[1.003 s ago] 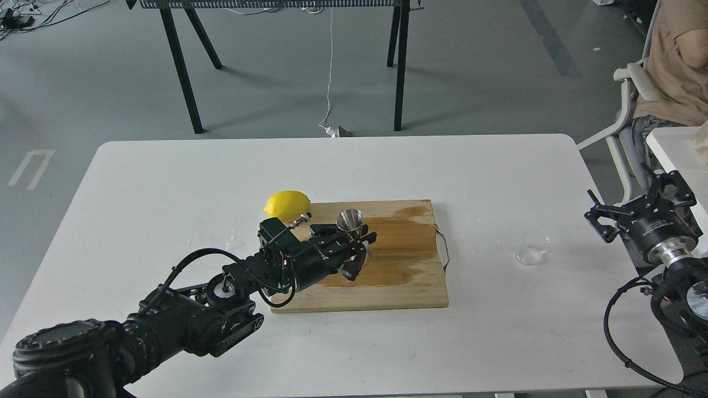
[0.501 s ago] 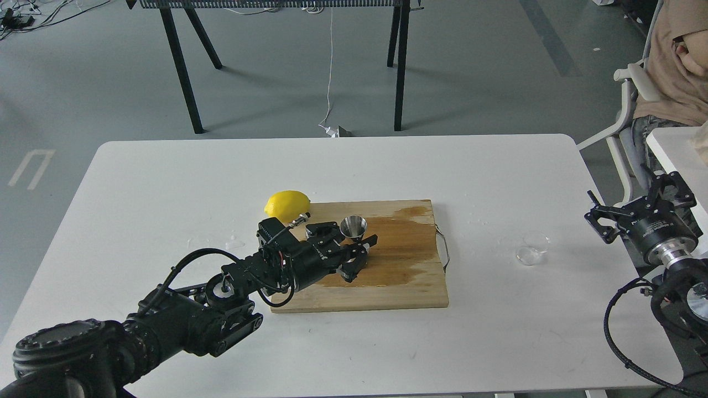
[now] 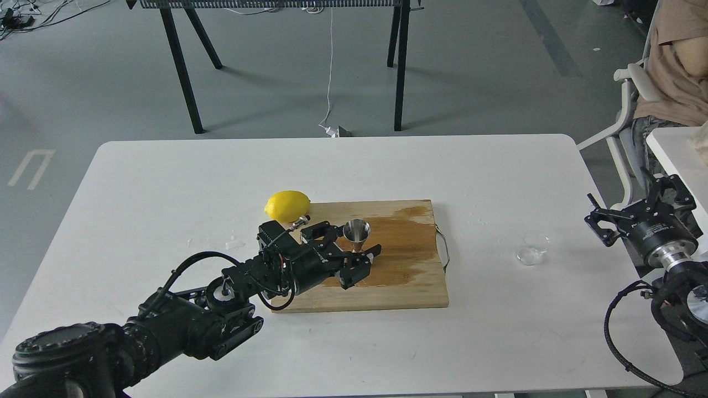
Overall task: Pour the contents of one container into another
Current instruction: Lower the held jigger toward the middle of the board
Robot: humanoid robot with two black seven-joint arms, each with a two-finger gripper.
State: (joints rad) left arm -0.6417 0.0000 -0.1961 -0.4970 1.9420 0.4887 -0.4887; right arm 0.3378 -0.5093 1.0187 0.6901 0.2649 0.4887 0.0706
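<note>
**our left gripper at the jigger, clear cup off to the right**

our left gripper (image 3: 354,255) sits low over the cutting board (image 3: 398,287), fingers spread around the waist of the jigger (image 3: 357,235). whether the pads touch the steel or just bracket it, we cannot tell; the jaws look parted, not clamped. the jigger stands upright on the board, mouth up, just right of the lemon (image 3: 287,205). our right gripper (image 3: 636,213) hangs at the table's right edge with its fingers apart, holding nothing, near the clear cup (image 3: 532,247) but not touching it.

the cup stands on the white table (image 3: 166,182), well apart from the board, to its right.

handling, our guess: the cup is light, thin-walled, smooth and likely wet, so it may slip or skid when nudged. take it across the side wall about mid-height, gentle squeeze, not by the rim. the jigger is stiff polished steel, narrow in the middle, top-heavy enough to tip; the waist is the obvious hold, and it needs steadying while liquid goes in.

hard to make out: the cup is nearly invisible against the table, so its liquid level is unreadable. the jigger's base is hidden behind the left fingers. the inside of the jigger is too small to judge. the board has a dark wet patch, and there are droplets on the table near the cup.
</note>
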